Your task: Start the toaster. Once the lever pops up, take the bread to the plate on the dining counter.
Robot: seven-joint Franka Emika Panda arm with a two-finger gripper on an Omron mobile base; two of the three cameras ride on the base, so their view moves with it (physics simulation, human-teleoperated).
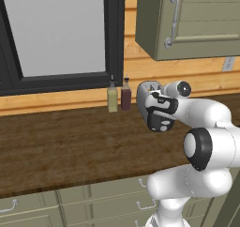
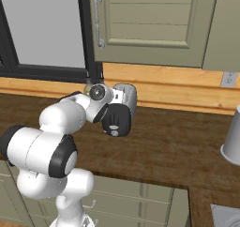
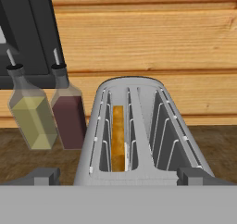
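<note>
The silver-grey toaster (image 1: 143, 93) (image 2: 130, 96) (image 3: 139, 119) stands on the wood-topped counter against the back wall, its black end panel facing me. The bread (image 3: 118, 137) stands upright in its left slot, sunk below the rim. My gripper (image 1: 157, 102) (image 2: 114, 101) (image 3: 120, 177) hovers over the toaster's near end. It is open, with one fingertip (image 3: 44, 176) on each side of the toaster's body and nothing between them. The lever is hidden. The plate and the dining counter are out of view.
Two small bottles, one yellowish (image 1: 112, 97) (image 3: 30, 119) and one dark red (image 1: 126, 94) (image 3: 68, 114), stand just left of the toaster. An olive wall cabinet (image 1: 187, 19) hangs above. A grey cylinder (image 2: 232, 137) stands at the counter's right end.
</note>
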